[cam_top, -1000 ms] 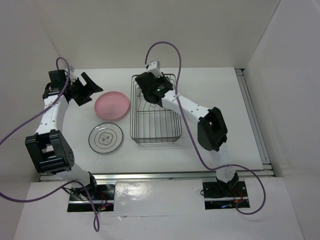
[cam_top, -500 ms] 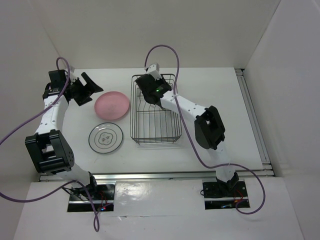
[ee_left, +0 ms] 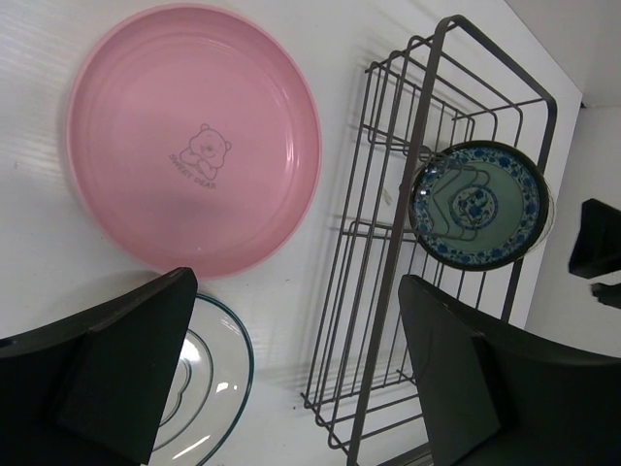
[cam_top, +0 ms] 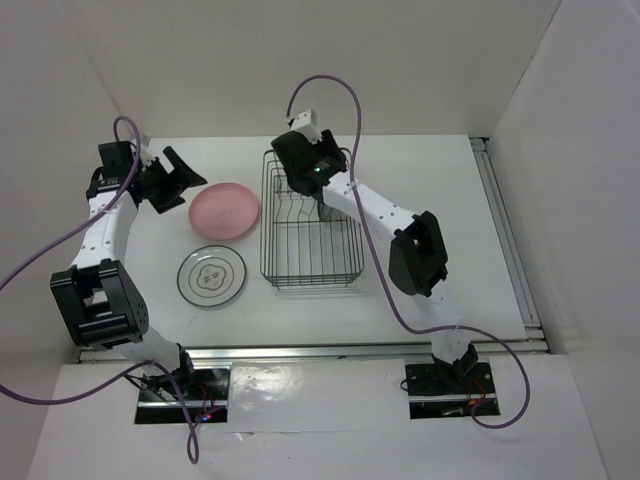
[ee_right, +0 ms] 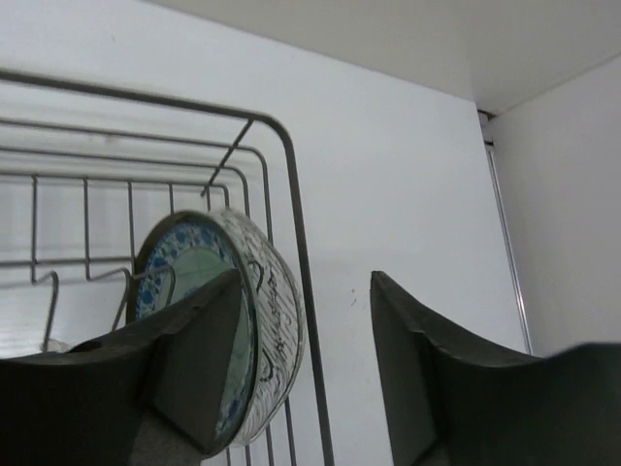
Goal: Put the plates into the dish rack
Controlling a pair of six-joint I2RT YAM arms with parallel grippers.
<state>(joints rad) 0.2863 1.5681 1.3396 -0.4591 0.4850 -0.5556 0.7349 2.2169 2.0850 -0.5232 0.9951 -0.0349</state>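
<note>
In the left wrist view the dark teal patterned plate stands upright among the prongs at the far end of the black wire dish rack. The right wrist view shows the teal plate with a dark-patterned white plate standing just behind it. My right gripper is open above them: one finger is in front of the teal plate's face, the other is apart, beyond the rack's rim. The pink plate and the clear glass plate lie flat on the table left of the rack. My left gripper hangs open and empty above them.
White walls close in the table at the back and on both sides. A metal rail runs along the table's right edge. The right arm stretches over the rack's right side, with its purple cable looping above.
My right gripper has gone from shut to open, letting go of the teal plate, and its wrist has shifted slightly towards the back. The left arm has not moved.
</note>
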